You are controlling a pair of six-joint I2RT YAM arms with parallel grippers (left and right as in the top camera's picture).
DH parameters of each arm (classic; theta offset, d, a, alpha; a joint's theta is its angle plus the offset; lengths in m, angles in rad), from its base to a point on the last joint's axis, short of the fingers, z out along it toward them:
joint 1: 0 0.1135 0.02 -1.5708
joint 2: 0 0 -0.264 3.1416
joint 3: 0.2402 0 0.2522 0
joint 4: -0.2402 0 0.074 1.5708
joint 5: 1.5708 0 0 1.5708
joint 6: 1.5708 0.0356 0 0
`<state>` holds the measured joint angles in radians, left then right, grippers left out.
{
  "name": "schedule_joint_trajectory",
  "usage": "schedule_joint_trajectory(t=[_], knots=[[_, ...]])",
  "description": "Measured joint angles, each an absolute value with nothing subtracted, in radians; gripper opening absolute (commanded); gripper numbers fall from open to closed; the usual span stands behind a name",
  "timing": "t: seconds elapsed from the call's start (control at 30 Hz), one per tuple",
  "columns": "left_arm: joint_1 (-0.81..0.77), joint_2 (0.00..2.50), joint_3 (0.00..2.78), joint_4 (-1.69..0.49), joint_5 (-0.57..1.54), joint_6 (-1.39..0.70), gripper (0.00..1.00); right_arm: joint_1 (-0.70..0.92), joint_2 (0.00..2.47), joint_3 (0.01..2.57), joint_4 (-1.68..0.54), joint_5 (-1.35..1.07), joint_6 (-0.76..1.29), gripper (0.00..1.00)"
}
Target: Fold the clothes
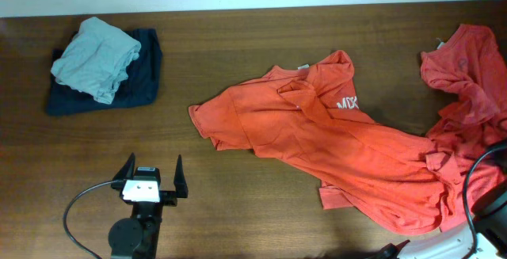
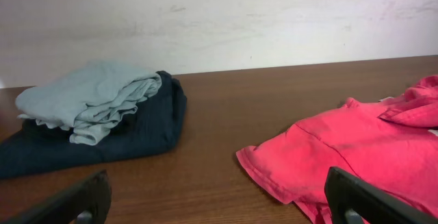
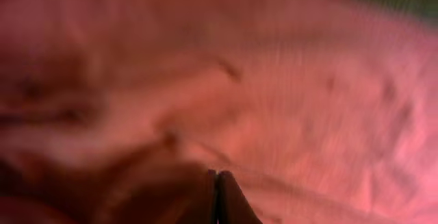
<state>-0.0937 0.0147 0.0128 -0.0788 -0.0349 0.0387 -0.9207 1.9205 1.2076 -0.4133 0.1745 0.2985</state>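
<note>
The shirt (image 1: 333,144) is lying rumpled across the counter's (image 1: 238,45) right half, the left hand (image 1: 154,164) is hovering near its sleeve (image 1: 207,120), fingers wide apart, ready to pinch, while the right hand (image 3: 217,183), fingers together, is sitting right against its cloth, probably to drag it flat.

I'm seeing a pale grey-blue folded garment (image 1: 95,59) lying on top of a folded navy garment (image 1: 145,75), both sitting at the far left of the brown wooden counter (image 1: 238,41), near the white wall (image 2: 239,18).
</note>
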Motion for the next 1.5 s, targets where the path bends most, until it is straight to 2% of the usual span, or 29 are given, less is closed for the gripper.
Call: schedule_joint_trajectory(t=[0.17, 0.4, 0.6, 0.73, 0.83, 0.9, 1.0, 1.13, 1.27, 1.3, 1.37, 1.5], knots=[[-0.094, 0.015, 0.013, -0.079, -0.035, 0.039, 0.99, -0.921, 1.921, 1.379, -0.556, 0.098, 0.261, 0.04], [-0.094, 0.015, 0.013, -0.079, -0.035, 0.039, 0.99, -0.907, 1.922, 1.643, -0.834, -0.150, 0.224, 0.04], [-0.094, 0.015, 0.013, -0.079, -0.035, 0.039, 0.99, -0.786, 1.922, 1.787, -0.995, -0.286, 0.160, 0.06], [-0.094, 0.015, 0.013, -0.079, -0.035, 0.039, 0.99, -0.638, 1.922, 1.796, -1.018, -0.322, 0.137, 0.18], [-0.094, 0.015, 0.013, -0.079, -0.035, 0.039, 0.99, -0.536, 1.922, 1.796, -1.022, -0.337, 0.121, 0.39], [-0.094, 0.015, 0.013, -0.079, -0.035, 0.039, 0.99, -0.478, 1.922, 1.796, -1.022, -0.342, 0.115, 0.43], [-0.094, 0.015, 0.013, -0.072, -0.035, 0.038, 0.99, -0.401, 1.922, 1.796, -1.023, -0.346, 0.114, 0.61], [-0.094, 0.015, 0.012, -0.015, -0.035, 0.039, 0.99, -0.344, 1.922, 1.796, -1.023, -0.351, 0.110, 0.71], [-0.094, 0.015, 0.012, 0.026, -0.035, 0.038, 0.99, -0.332, 1.922, 1.796, -1.050, -0.350, 0.102, 0.90], [-0.094, 0.015, 0.011, 0.049, -0.034, 0.039, 0.99, -0.332, 1.922, 1.796, -1.061, -0.350, 0.109, 0.90], [-0.094, 0.015, 0.011, 0.097, -0.032, 0.039, 0.99, -0.332, 1.922, 1.796, -1.089, -0.350, 0.106, 0.80], [-0.094, 0.025, 0.021, 0.093, -0.027, 0.038, 0.99, -0.329, 1.922, 1.796, -1.124, -0.358, 0.076, 0.73]])
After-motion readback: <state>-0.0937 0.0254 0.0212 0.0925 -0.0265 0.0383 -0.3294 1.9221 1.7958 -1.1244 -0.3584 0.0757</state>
